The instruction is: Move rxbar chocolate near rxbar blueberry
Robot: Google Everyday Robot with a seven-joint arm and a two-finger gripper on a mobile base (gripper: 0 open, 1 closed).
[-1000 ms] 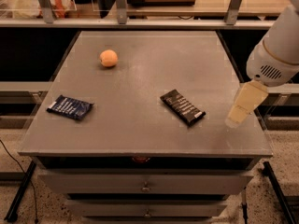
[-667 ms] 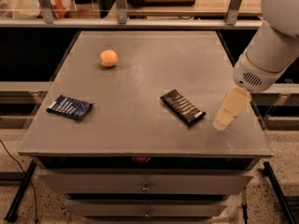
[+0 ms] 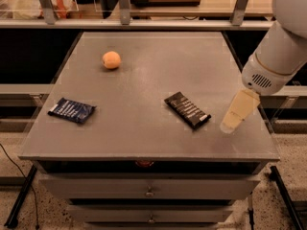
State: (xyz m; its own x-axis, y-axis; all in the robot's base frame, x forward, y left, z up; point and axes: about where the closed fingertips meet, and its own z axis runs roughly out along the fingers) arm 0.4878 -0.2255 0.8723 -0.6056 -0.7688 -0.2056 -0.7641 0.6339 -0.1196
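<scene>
- Change: over the last sec the gripper (image 3: 231, 122) has slid in from the bench's (image 3: 144, 145) right edge toward the middle. It's now over the front-right part of the top, just right of the rxbar chocolate (image 3: 187, 109). Most of that shift came early; very little in the last fraction of a sec.
- Nothing else moved: both bars and the orange ball (image 3: 111, 60) sit where they were.
- Meaning for the task: approach only, no contact w/ the bar yet and no grasp. The transfer hasn't started.
- Task things: the rxbar chocolate lies flat, right of centre, angled, w/ its white end strip toward the front-right. The rxbar blueberry (image 3: 72, 110) lies flat near the front-left edge, well apart from the choc bar. The ball is at back-left, out of the way.
- Arm pose: the arm (image 3: 280, 51) comes in from the upper right, w/ the white wrist housing above the right edge. The pale gripper slants down and left, tip low near the surface, close beside the bar but apart from it.
- Gripper state: can't tell if open or closed from this angle. Nothing seen in it.
- Next (judgement): likely a short move left to get over the bar before closing.
</scene>
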